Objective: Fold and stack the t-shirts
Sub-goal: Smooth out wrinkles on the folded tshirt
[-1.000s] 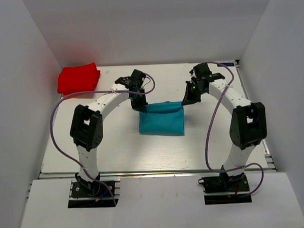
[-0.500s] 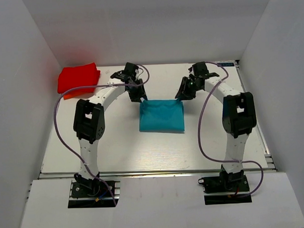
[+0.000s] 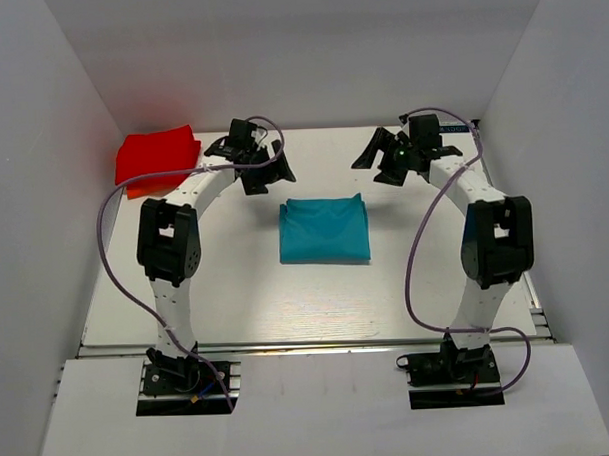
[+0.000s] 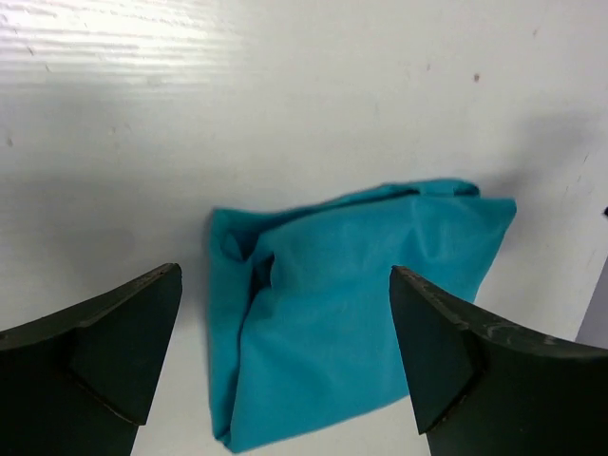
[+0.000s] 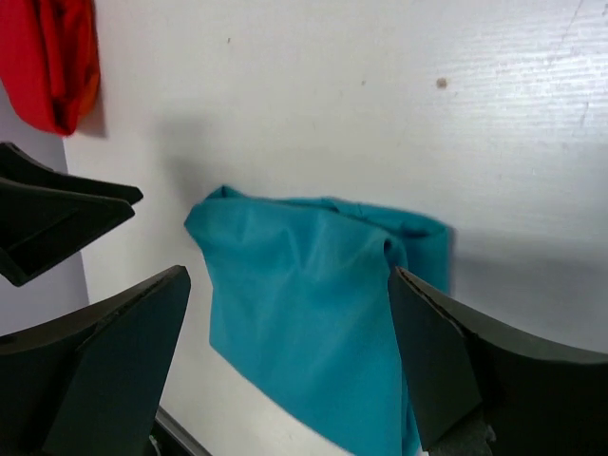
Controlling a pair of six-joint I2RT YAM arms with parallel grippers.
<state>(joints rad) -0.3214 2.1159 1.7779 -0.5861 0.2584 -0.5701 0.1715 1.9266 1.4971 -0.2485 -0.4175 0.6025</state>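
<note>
Your left gripper (image 3: 267, 171) and right gripper (image 3: 378, 161) stood wide open and held nothing, above the far corners of the folded teal t-shirt (image 3: 324, 230) at mid table (image 3: 237, 290). The red t-shirt (image 3: 157, 156) lay well apart, in the far left corner against the wall (image 3: 43, 197).

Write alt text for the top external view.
A folded teal t-shirt lies in the middle of the table; the left claw and right claw hang open just beyond its far corners. A folded red t-shirt sits in the far left corner.
</note>
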